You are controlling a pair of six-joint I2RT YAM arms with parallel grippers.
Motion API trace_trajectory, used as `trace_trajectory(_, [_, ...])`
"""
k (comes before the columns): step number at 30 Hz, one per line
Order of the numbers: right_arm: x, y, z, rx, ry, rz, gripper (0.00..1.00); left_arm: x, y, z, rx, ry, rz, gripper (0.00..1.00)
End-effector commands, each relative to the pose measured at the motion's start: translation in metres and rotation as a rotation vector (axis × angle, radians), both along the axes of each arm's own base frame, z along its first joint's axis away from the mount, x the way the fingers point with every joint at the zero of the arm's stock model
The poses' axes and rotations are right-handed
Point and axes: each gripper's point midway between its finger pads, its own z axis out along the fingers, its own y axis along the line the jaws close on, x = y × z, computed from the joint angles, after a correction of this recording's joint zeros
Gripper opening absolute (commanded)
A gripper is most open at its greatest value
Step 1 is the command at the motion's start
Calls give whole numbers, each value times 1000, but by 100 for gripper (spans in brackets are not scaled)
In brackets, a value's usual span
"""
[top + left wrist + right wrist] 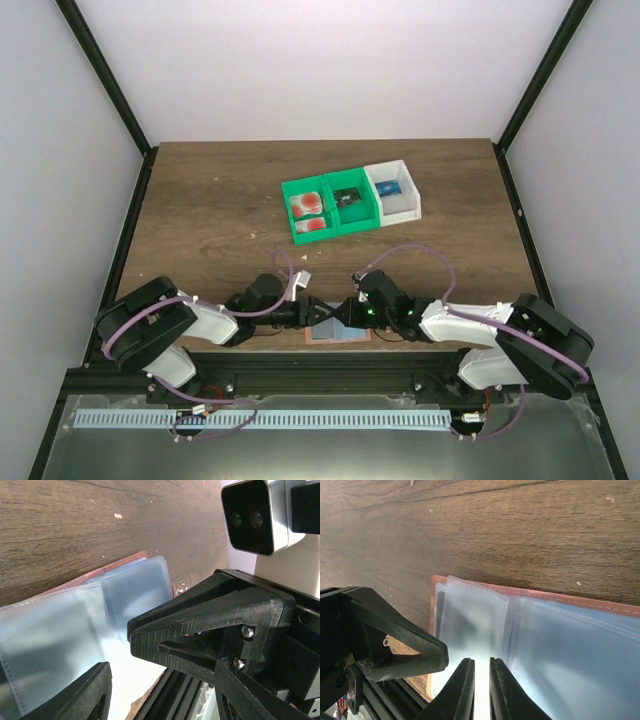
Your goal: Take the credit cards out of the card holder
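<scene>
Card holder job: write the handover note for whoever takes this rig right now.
Left end effector: open, jaws apart over the card holder.
Right end effector: fingers almost together at a pocket edge; whether they pinch anything cannot be told.
Holder: lying open at the near edge of the table, between both arms.
Done: credit cards lie in the left compartment of the green bin.
Left: no card shows in the visible pockets; check the hidden ones and pull any found.
</scene>
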Motion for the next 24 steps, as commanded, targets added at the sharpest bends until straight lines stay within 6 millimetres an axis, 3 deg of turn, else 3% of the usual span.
trace_trajectory(1, [-5, -1, -5, -29, 5, 20, 11, 2, -3, 9, -16, -37, -3, 58])
trace_trajectory(11, [-8, -1, -14, -61, 48, 29, 16, 10, 20, 4, 113, -95, 80, 59])
trace_trajectory(20, [-7, 6, -11, -46, 45, 36, 16, 8, 21, -5, 127, -81, 76, 60])
trace_trajectory(24, [-4, 0, -19, -94, 49, 12, 9, 7, 21, -7, 119, -67, 74, 60])
